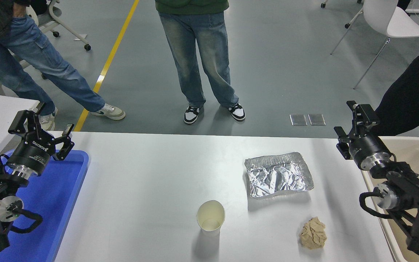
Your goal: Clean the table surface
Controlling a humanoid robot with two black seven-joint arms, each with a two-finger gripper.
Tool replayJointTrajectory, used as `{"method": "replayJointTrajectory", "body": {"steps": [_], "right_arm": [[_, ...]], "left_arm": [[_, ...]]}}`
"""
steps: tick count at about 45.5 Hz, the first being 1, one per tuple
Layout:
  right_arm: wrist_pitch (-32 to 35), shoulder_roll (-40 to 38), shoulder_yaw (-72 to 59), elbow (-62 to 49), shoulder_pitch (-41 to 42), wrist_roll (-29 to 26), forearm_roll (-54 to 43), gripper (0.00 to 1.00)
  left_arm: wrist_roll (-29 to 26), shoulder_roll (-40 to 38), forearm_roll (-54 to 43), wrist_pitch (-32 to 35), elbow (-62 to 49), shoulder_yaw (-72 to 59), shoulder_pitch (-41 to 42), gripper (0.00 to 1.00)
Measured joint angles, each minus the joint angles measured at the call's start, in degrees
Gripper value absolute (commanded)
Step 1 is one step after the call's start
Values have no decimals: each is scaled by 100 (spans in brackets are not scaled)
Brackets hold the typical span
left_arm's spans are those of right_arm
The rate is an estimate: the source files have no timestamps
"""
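Across the middle of our view the white bench (pixel 151 174) is lying wide and flat, carrying a paper cup (pixel 210 216) standing upright near its near edge, a crumpled brown paper ball (pixel 313 233) toward its near right corner, and a foil tray (pixel 278 174) sitting right of centre. We are holding our left pincer (pixel 41 125) released over the blue tray (pixel 64 203) at the bench's left edge. Our right pincer (pixel 347 122) is hovering spread apart and holding nothing at the bench's far right corner, beside the beige bin (pixel 418 153). People (pixel 198 62) are standing beyond the far edge.
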Motion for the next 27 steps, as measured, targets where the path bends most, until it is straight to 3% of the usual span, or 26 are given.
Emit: {"method": "replayJointTrajectory", "body": {"steps": [27], "right_arm": [[-4,-2,-8,5,-33,0,0,100]], "left_arm": [[3,7,0,0,-1,0,0,100]]}}
